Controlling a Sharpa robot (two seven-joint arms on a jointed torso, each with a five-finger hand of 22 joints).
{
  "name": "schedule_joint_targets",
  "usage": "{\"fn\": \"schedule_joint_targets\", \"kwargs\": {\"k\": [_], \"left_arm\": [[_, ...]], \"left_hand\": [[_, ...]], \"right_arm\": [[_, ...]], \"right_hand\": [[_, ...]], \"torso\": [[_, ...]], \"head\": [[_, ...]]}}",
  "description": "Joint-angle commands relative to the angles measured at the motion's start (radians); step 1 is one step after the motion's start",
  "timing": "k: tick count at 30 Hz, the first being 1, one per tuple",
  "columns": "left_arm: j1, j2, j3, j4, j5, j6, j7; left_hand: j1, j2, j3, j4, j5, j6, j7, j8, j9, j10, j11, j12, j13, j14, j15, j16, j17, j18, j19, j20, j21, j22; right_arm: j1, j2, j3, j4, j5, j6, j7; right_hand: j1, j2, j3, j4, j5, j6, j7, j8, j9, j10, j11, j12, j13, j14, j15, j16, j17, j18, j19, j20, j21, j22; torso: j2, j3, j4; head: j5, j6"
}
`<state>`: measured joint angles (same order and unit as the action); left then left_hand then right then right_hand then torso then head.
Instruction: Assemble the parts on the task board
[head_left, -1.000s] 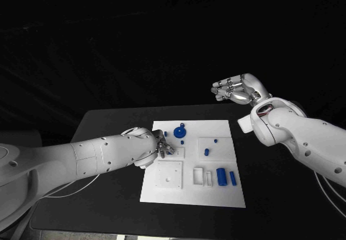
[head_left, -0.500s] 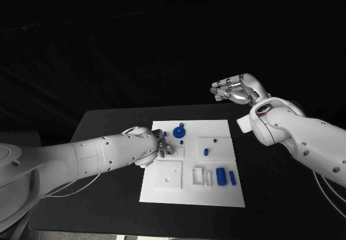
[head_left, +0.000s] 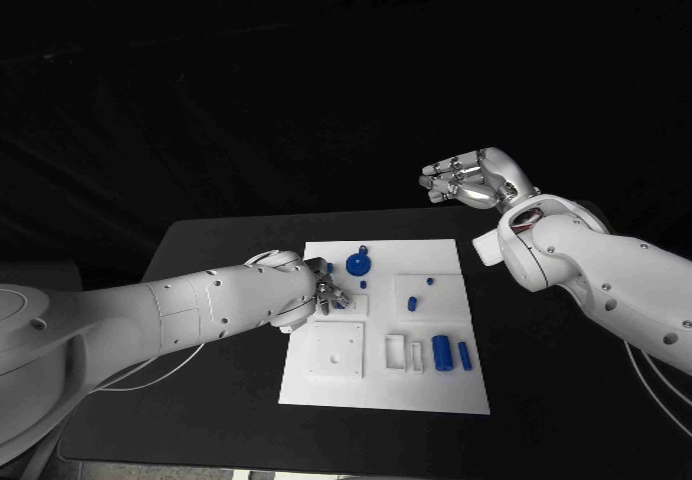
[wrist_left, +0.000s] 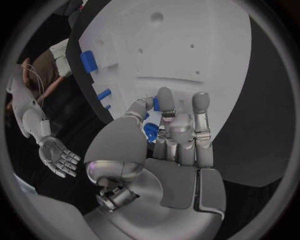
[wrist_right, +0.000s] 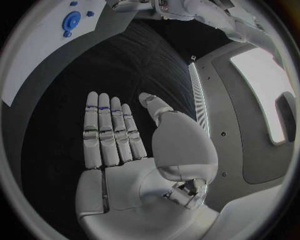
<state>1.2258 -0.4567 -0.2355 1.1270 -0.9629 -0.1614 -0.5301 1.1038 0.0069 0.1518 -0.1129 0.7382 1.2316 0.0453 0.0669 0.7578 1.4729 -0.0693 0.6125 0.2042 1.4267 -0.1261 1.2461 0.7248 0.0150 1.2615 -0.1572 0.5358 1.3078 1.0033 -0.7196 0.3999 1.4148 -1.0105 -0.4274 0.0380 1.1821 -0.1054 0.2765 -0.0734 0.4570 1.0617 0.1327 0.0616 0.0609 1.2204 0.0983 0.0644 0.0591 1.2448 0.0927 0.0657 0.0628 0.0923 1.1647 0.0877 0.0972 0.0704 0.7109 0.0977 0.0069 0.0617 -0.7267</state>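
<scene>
the left hand hangs over the board, fingers curled in, reaching onto its near edge. a small blue part peeks out right by the thumb and first finger. more blue parts sit along the board's edge. the right hand hangs off past that edge, fingers spread.

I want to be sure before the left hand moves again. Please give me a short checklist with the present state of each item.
1. Left hand over the task board: ok.
2. Left hand holds a part: cannot tell; a small blue piece sits at its fingers.
3. Right hand away from the board: ok, raised beyond the table's far edge.
4. Right hand holds nothing: ok, fingers straight.
5. Round blue part on the board: ok.
</scene>
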Motion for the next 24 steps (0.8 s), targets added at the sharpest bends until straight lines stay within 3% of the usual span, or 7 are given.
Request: {"fn": "schedule_joint_targets", "kwargs": {"k": [1,8,24], "left_arm": [[-0.007,0.007,-0.004,-0.005,0.003,0.050,-0.013],[-0.006,0.015,-0.004,-0.016,0.008,0.060,-0.014],[-0.005,0.031,-0.004,-0.036,0.025,0.107,-0.015]], "left_hand": [[0.002,0.012,0.131,-0.135,0.004,0.067,-0.062,-0.001,-0.001,0.043,-0.017,-0.001,0.001,0.001,-0.013,0.001,0.000,0.016,-0.004,0.004,0.003,0.018],[-0.002,0.016,0.131,-0.136,0.004,0.068,-0.062,-0.001,-0.001,0.043,-0.017,0.000,0.002,0.001,-0.012,0.001,-0.001,0.016,-0.004,0.004,0.003,0.018],[-0.026,0.029,0.123,-0.124,-0.021,0.086,-0.071,0.000,0.038,0.043,-0.016,0.018,0.013,0.003,-0.011,0.013,0.006,0.011,-0.003,0.006,-0.002,0.017]], "right_arm": [[0.000,0.001,0.000,0.000,-0.007,0.017,0.003],[-0.001,0.003,0.000,-0.003,-0.007,0.020,0.001],[-0.003,0.002,0.000,-0.003,-0.009,0.026,-0.001]], "right_hand": [[-0.007,0.003,0.002,-0.006,-0.005,0.007,-0.001,0.000,0.001,-0.010,0.000,-0.006,-0.001,-0.008,0.000,-0.004,-0.001,0.018,-0.008,0.001,0.005,-0.001],[-0.007,0.004,0.004,-0.008,-0.005,0.007,0.000,0.000,0.001,-0.011,0.000,-0.007,-0.001,-0.009,0.000,-0.004,-0.001,0.018,-0.008,0.001,0.005,-0.001],[-0.008,0.003,0.010,-0.010,0.000,0.007,0.000,0.000,0.001,-0.012,0.001,-0.007,-0.001,-0.010,0.001,-0.004,-0.001,0.019,-0.009,0.001,0.005,-0.001]], "torso": [[0.000,0.0009,-0.0005],[-0.001,0.0022,-0.0005],[0.000,0.0000,0.0009]], "head": [[-0.001,0.000],[-0.001,-0.001],[-0.003,0.000]]}}
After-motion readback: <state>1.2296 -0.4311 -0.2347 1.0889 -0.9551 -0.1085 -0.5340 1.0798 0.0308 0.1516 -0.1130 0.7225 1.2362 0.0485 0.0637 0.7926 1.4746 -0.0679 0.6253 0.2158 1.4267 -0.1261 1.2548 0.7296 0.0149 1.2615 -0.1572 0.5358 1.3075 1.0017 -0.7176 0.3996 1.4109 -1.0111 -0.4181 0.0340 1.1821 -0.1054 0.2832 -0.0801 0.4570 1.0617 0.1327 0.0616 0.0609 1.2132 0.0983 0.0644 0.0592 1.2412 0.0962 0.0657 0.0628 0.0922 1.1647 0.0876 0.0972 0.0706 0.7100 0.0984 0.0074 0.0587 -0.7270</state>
